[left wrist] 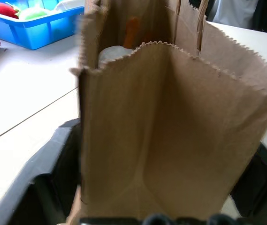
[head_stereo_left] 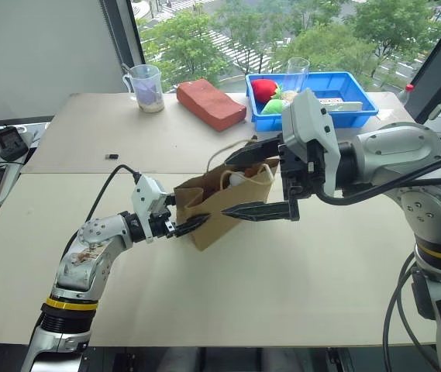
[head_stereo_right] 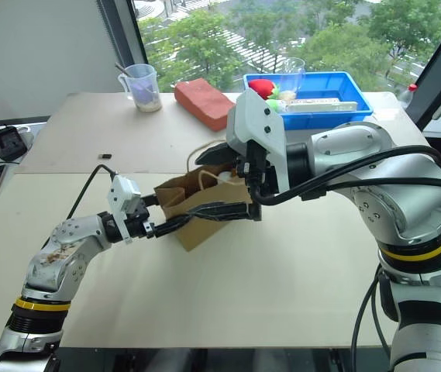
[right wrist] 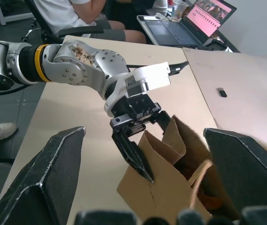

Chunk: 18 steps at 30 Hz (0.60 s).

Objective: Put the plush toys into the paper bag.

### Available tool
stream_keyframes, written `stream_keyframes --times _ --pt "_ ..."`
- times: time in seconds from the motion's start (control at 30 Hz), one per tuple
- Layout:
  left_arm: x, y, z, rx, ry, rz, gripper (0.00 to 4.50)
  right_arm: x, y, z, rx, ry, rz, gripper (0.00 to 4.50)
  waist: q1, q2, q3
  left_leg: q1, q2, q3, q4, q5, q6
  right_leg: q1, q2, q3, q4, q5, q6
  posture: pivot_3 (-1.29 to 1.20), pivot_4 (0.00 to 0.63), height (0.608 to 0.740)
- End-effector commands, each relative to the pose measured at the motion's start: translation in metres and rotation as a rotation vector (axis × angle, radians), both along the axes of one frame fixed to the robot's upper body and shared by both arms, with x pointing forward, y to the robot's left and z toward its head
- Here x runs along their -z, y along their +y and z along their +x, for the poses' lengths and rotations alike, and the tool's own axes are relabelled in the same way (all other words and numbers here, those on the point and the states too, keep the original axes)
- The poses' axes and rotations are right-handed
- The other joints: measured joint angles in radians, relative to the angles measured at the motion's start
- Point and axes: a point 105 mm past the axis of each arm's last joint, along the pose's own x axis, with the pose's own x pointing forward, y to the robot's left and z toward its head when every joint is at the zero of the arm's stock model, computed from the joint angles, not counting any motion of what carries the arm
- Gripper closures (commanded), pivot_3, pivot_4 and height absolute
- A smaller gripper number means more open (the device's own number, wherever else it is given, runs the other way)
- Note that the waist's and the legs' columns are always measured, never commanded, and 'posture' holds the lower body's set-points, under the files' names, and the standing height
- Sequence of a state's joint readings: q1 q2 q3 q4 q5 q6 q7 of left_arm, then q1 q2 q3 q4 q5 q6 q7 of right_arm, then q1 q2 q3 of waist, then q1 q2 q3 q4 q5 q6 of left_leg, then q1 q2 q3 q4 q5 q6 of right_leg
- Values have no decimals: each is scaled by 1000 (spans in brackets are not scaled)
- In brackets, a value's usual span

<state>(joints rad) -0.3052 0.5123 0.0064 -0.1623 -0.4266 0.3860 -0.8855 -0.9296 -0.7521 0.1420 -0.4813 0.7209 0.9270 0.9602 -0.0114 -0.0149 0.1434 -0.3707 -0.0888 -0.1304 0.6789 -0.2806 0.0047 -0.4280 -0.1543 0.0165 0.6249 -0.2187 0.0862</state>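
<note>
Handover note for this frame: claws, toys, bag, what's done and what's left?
Left claw: fingers straddle the end of the paper bag, not clearly clamped.
Right claw: open, empty, over the bag's mouth.
The bag stands upright on the table.
Done: a white plush toy and something orange show inside.
Left: move the red and green toys from the blue bin into the bag.

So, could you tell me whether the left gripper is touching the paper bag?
Touching: in the right wrist view the left gripper has a black finger on each side of the paper bag end, pressed against it.
</note>
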Motion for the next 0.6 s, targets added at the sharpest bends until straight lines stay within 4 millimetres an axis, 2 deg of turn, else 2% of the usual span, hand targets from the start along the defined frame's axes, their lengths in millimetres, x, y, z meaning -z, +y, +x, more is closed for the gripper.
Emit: stream_keyframes --times 0.03,0.13,0.17,0.3,0.4,0.5,0.6 --pt "-11 -1 1 11 -47 6 2639 -10 -1 -3 -10 -56 22 0 0 0 0 0 0 0 0 0 0 0 0 0 0 0 0 0 150 740" --pt "-15 -2 2 20 -47 -5 4102 -10 -1 -3 -11 -59 26 0 0 0 0 0 0 0 0 0 0 0 0 0 0 0 0 0 150 740" --pt "-15 -3 2 21 -48 -7 4435 -11 -1 -4 -12 -59 27 0 1 0 0 0 0 0 0 0 0 0 0 0 0 0 0 0 150 740" --pt "-18 -4 4 38 -52 1 4435 -18 -8 -3 7 -67 33 0 1 0 0 0 0 0 0 0 0 0 0 0 0 0 0 0 150 740" --pt "-29 -9 3 102 -72 2 4435 -26 -20 -3 38 -62 35 0 3 0 0 0 0 0 0 0 0 0 0 0 0 0 0 0 150 740" --pt "-41 -18 -4 249 -76 2 4435 -40 -32 -4 56 -51 37 0 6 0 0 0 0 0 0 0 0 0 0 0 -1 0 0 0 150 740" --pt "-43 -23 -12 415 -47 38 4435 -59 -42 -5 63 -26 38 0 4 0 0 0 0 1 0 0 1 0 0 0 -1 0 0 0 150 740"
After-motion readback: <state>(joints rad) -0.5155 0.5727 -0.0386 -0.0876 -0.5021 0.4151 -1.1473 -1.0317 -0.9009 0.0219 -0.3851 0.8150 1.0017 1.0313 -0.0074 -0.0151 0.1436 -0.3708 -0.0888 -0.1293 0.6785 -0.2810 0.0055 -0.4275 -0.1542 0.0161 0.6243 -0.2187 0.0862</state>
